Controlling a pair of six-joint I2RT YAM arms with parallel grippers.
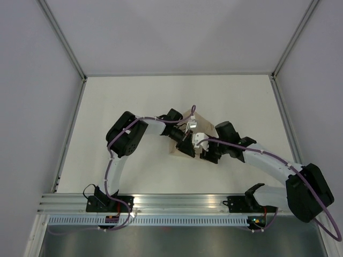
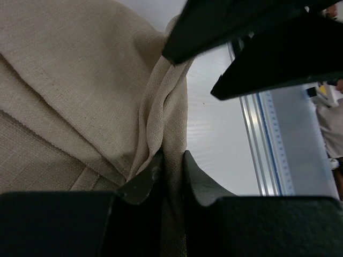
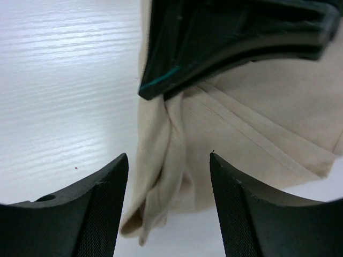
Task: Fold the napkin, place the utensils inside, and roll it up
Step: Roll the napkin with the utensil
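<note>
- napkin (image 1: pixel 205 127) lying part-folded, mid-worktop (image 1: pixel 128 101)
- left fingers (image 2: pixel 143 179) pinching its bunched edge; ridge running straight ahead of them
- right fingers (image 3: pixel 104 203) spread, facing same ridge, which is lying btwn them; left is nearer
- utensils not showing in any view

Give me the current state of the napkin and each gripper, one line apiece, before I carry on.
napkin: folded into overlapping layers, one edge bunched into a ridge.
left gripper: fingers shut on the napkin's bunched edge.
right gripper: fingers open, one on either side of the bunched end, not gripping.
utensils: none visible in any view.
</note>
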